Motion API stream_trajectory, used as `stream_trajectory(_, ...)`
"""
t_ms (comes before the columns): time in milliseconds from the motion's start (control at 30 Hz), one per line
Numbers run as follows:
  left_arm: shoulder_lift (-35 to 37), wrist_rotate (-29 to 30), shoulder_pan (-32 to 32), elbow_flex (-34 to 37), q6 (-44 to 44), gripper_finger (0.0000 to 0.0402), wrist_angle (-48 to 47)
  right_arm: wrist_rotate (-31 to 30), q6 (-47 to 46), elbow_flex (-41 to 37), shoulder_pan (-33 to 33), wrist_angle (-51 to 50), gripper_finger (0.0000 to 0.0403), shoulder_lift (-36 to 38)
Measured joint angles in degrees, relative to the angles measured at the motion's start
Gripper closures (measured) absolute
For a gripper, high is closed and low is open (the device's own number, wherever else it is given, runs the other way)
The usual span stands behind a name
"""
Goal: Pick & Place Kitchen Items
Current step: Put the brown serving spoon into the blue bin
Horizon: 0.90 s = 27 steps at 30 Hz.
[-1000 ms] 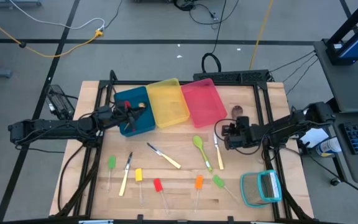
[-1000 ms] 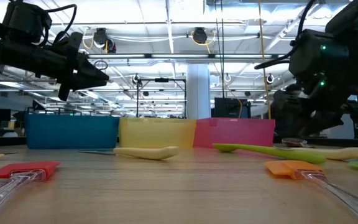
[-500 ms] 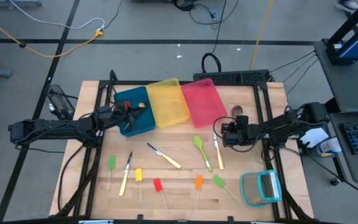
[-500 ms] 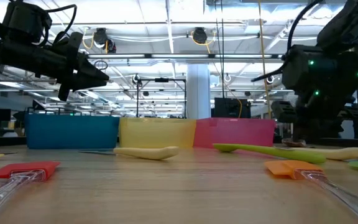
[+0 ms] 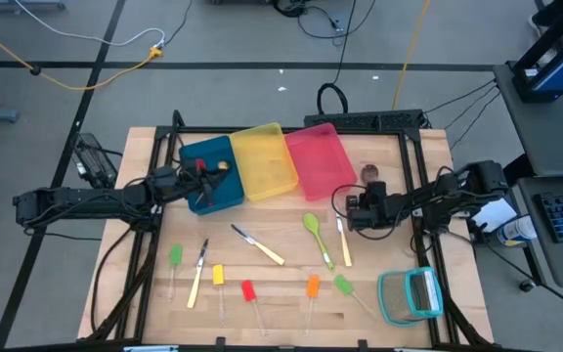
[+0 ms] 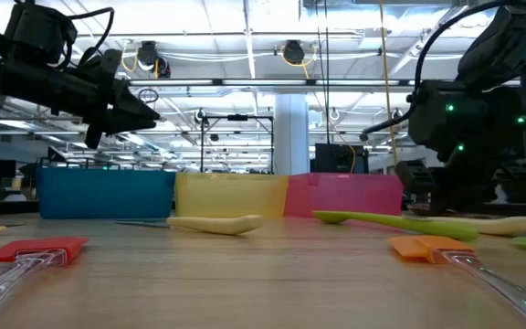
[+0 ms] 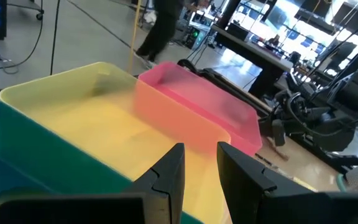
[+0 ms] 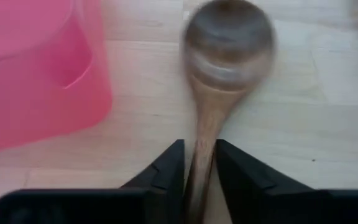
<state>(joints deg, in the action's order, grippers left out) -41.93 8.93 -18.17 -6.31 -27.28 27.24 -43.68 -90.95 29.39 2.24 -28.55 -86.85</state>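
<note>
A brown wooden spoon (image 5: pixel 369 174) lies on the table beside the pink bin (image 5: pixel 321 161); its round bowl (image 8: pixel 229 43) shows in the right wrist view. My right gripper (image 5: pixel 362 201) is low at the table (image 6: pixel 446 196) and shut on the spoon's handle. My left gripper (image 5: pixel 203 178) hangs still above the blue bin (image 5: pixel 189 156), its fingers (image 7: pixel 173 168) a narrow gap apart with nothing between them. A green spoon (image 5: pixel 313 230), yellow-handled knives (image 5: pixel 343 240) and clear-handled sticks (image 5: pixel 248 291) lie flat on the near half of the table. My right gripper pinches the brown spoon's handle (image 8: pixel 201 146) between its two fingers, a little behind the bowl. The fingers come from above and stand one on each side of the handle. The bowl points toward the table's far edge. Whether the spoon is off the table, I cannot tell.
The yellow bin (image 5: pixel 262 156) stands between the blue and pink bins at the far side. A teal-framed square object (image 5: pixel 411 295) lies at the near right. More knives (image 5: pixel 259 244) and sticks (image 5: pixel 313 286) are spread over the near middle and left.
My right gripper has come down to the table and gone a little toward the far and left edges, onto the brown spoon. My left gripper has kept still above the blue bin.
</note>
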Motion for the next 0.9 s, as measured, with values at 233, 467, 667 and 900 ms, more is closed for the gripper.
stream_trajectory(233, -0.04, -0.02, 0.00, 0.00, -0.06, 0.0305, -1.88, 0.94, -0.19, -0.02, 0.00, -4.45, 0.0374, 0.00)
stream_trajectory(467, -0.04, -0.08, 0.00, 0.00, -1.71, 0.0305, -1.77, 3.32, -5.81, -0.42, 0.76, -17.84, 0.0371, 4.26)
stream_trajectory(667, -0.04, -0.04, 0.57, 0.00, -2.81, 0.0305, -1.72, 0.48, -6.60, -0.31, 3.65, -22.26, 0.0372, 13.07)
stream_trajectory(900, -0.04, -0.09, 5.56, 0.00, -2.99, 0.0305, -0.46, -14.73, 4.46, -0.24, 9.81, -10.18, 0.0370, 21.14)
